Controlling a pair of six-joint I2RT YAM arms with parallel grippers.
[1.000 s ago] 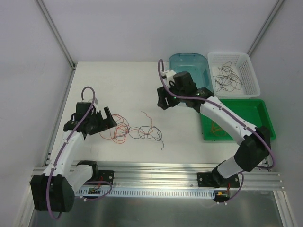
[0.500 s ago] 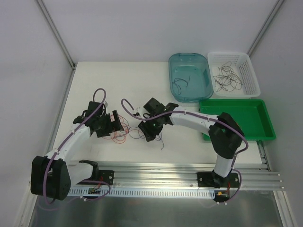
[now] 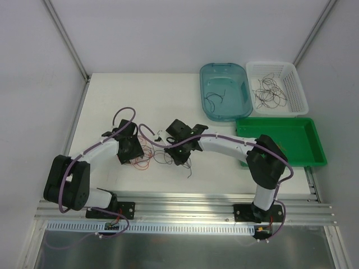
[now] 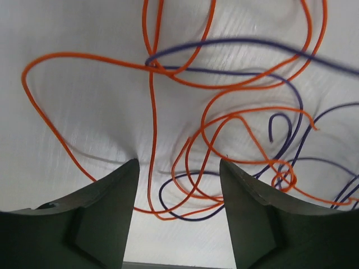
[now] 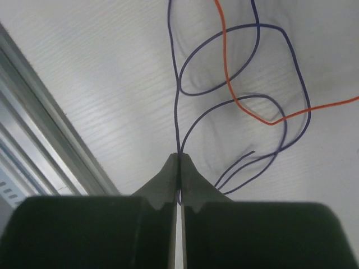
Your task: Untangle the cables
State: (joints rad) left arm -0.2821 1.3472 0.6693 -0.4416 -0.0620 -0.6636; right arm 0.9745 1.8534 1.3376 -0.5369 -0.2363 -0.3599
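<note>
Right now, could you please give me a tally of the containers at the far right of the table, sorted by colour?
Teal tub: 1
White basket: 1
Green tray: 1
Total: 3 containers

The left gripper (image 3: 133,151) and the right gripper (image 3: 180,157) sit low over the white table (image 3: 123,95), near each other. The cables (image 3: 152,157) lie bunched between them in orange-red and dark loops. 1 dark strand trails from the right gripper toward the table's near edge. Well beyond the right gripper, off to its right, stand 3 containers: a teal bin (image 3: 230,78) with a few dark strands, a white basket (image 3: 300,89) with a dark bunch, and a green tray (image 3: 297,134). The left gripper's fingers stand partly open, and the right gripper's fingers are shut.
</note>
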